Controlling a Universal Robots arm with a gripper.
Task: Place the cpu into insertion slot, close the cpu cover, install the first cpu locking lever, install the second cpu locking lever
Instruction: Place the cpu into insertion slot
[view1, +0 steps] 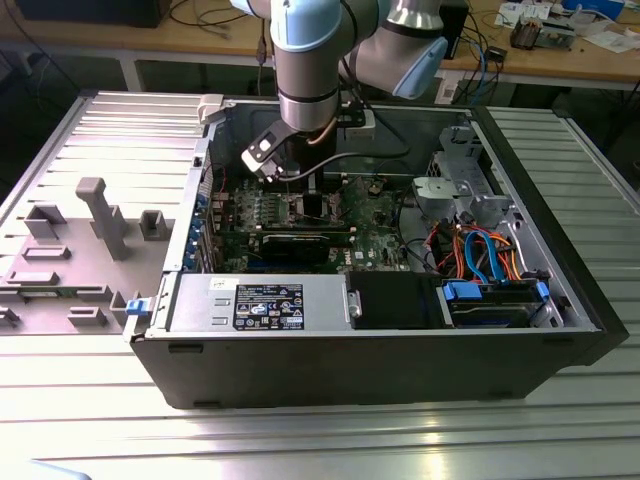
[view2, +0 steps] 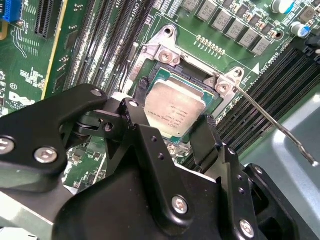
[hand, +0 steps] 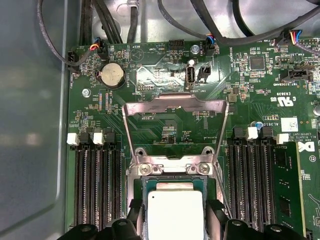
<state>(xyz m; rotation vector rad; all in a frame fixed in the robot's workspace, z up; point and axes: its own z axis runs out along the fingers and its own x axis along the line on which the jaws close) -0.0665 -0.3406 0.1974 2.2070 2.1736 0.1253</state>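
The cpu (hand: 175, 212) (view2: 176, 106), a square chip with a silver top, lies inside the insertion slot (hand: 172, 167) (view2: 162, 50) on the green motherboard (view1: 370, 215). My gripper (hand: 175, 225) (view2: 169, 117) (view1: 308, 190) hangs straight above it. A black finger (view2: 131, 107) (hand: 136, 220) sits beside each of two opposite cpu edges, not yet shut on it. The cpu cover (hand: 175, 102), a silvery frame, stands flipped open away from the socket. One thin wire locking lever (view2: 274, 122) sticks up and out, unlatched.
Long black memory slots (hand: 95, 180) (hand: 255, 175) flank the socket on both sides. Cables (hand: 125, 20) run along the case wall beyond the board. A power supply (view1: 265, 305) and a drive bay with orange and blue wires (view1: 480, 255) fill the case's near side.
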